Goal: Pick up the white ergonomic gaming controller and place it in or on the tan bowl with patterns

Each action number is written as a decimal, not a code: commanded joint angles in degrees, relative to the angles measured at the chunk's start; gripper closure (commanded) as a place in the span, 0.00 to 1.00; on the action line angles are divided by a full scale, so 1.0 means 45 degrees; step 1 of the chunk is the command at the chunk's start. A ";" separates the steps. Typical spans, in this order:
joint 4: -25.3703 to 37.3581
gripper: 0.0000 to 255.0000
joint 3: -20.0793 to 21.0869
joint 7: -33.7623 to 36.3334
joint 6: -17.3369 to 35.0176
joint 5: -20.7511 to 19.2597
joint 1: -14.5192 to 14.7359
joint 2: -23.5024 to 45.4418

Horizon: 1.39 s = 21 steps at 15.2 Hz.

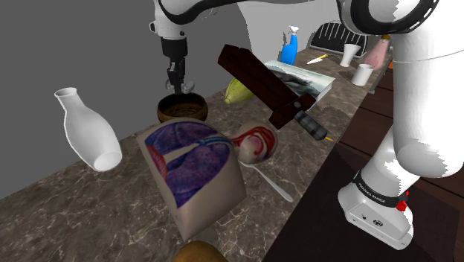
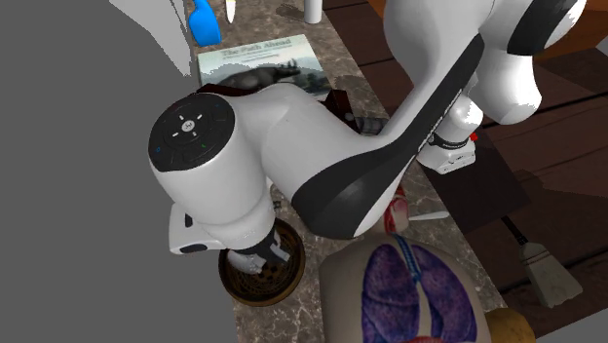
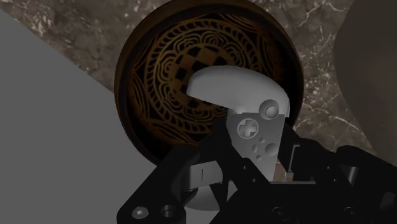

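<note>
While my gripper (image 3: 254,156) clamps the smooth white controller (image 3: 238,89), wrist view shows checkered scrollwork inside the round brown bowl (image 3: 137,114); shoulder view, upper centre, gives its plain rim.

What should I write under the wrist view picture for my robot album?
The tool holds the white controller over the patterned bowl.

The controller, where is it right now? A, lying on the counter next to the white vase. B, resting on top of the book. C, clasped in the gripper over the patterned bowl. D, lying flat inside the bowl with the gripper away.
C: in the wrist view the white controller sits clasped between the black fingers with the patterned bowl beneath it, and in the shoulder view the gripper hangs just above that bowl.
</note>
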 commanded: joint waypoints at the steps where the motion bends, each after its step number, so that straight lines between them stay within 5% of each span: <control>1: -0.0095 1.00 -0.0026 0.0000 0.0239 -0.0045 0.0007 0.0141; 10: -0.1270 1.00 -0.0093 0.0030 0.1646 -0.0141 -0.0048 0.0389; 18: -0.1317 1.00 -0.0097 0.0032 0.1708 -0.0148 -0.0049 0.0407; 19: -0.1317 0.00 -0.0097 0.0032 0.1708 -0.0148 -0.0049 0.0406; 21: -0.1318 0.00 -0.0097 0.0032 0.1709 -0.0148 -0.0049 0.0406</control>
